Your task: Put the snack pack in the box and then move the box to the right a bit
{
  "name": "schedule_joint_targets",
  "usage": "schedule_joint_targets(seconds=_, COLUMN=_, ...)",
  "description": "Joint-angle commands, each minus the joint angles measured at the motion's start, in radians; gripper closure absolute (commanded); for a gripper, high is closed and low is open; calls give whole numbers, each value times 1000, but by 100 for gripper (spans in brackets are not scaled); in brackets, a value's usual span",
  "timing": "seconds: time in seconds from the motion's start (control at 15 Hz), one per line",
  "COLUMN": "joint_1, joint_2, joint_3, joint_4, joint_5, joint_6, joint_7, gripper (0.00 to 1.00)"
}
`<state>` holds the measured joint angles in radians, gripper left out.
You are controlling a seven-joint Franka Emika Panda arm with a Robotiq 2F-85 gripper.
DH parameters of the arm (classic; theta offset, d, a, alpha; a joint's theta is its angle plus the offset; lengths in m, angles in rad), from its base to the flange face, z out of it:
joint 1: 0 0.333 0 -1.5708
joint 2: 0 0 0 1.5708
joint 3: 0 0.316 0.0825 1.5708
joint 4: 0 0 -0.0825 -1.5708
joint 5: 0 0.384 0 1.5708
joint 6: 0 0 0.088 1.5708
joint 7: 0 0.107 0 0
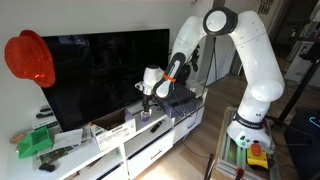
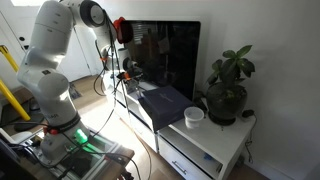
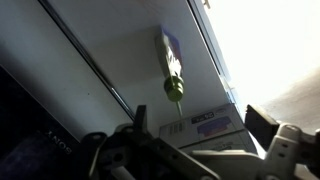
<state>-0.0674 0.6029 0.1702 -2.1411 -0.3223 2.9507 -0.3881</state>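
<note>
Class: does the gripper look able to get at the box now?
Probably yes: in the wrist view the gripper has its jaws open, the box shows ahead between them, and nothing visible blocks it.

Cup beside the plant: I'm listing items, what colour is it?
White; the cup shows best in an exterior view.

Low white media cabinet (image 1: 160, 140) stood against a pale wall (image 2: 270, 40), bearing a large dark television (image 1: 105, 75). A potted plant (image 2: 228, 85) occupied one end. Wooden floor (image 1: 195, 158) lay nearer, brightly daylit.
</note>
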Motion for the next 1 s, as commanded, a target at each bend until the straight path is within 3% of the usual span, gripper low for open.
schedule_joint_targets(seconds=0.0, joint_1=9, joint_2=18, joint_3=-31, joint_4=15, joint_5=13, joint_6=9, joint_7=-10, gripper=0)
schedule_joint_targets(seconds=0.33, joint_1=-8, joint_2=39, joint_3=-26, joint_4=26, joint_5=17, joint_6=9, joint_7=-29, gripper=3)
schedule_joint_targets(seconds=0.4, joint_1=-9, joint_2=44, joint_3=-23, joint_4=30, joint_5=18, joint_6=7, joint_7=-30, gripper=9)
schedule_joint_targets(seconds=0.47, joint_1=-11, joint_2=49, joint_3=-17, joint_4=33, joint_5=20, joint_6=7, joint_7=-33, gripper=27)
schedule_joint_targets(seconds=0.53, joint_1=-9, joint_2=53, joint_3=-16, joint_4=37, joint_5=19, joint_6=9, joint_7=-33, gripper=30)
schedule_joint_targets(seconds=0.93, joint_1=-5, joint_2=63, joint_3=-20, joint_4=51, joint_5=18, joint_6=3, joint_7=-26, gripper=72)
